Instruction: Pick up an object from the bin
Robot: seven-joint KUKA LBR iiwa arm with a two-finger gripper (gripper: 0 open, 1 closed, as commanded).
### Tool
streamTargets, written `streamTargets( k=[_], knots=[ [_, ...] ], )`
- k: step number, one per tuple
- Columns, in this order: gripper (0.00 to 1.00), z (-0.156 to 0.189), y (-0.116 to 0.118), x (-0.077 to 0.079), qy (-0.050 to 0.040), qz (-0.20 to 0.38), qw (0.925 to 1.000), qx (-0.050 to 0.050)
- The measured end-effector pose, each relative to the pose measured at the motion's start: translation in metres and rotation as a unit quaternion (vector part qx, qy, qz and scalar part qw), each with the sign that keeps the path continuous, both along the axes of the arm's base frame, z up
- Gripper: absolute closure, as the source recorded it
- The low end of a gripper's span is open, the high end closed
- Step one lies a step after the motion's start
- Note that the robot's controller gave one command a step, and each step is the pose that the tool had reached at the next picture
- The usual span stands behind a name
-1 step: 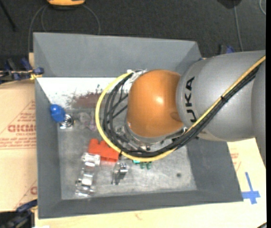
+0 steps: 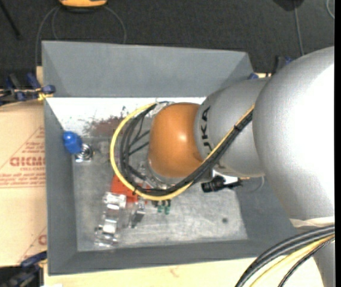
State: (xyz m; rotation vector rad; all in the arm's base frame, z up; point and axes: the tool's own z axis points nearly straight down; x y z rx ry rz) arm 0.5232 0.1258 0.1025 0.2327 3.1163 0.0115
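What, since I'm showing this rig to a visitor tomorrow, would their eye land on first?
The big silver arm reaching in from the right, with its orange cover over the middle of the grey bin. Next comes the small blue round thing, alone near the bin's left wall. Last are the red-orange piece and the clear glinting bits, heaped front left of the cover.

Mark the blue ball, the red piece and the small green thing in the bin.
blue ball (image 2: 70, 141), camera view, on its rounded top
red piece (image 2: 121, 187), camera view, on its exposed left part
small green thing (image 2: 163, 208), camera view, on its middle
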Motion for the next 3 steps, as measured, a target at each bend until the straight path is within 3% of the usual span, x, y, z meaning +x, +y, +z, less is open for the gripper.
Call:
streamTargets(
  k=[1, 2, 3],
  knots=[
    [0.0, -0.021, -0.002, 0.025, -0.0017, 0.146, 0.9893, -0.004],
    [1.0, -0.022, -0.003, 0.024, -0.0002, 0.143, 0.9898, -0.004],
    [1.0, 0.12, -0.004, 0.023, 0.0024, 0.141, 0.99, -0.005]
  ],
)
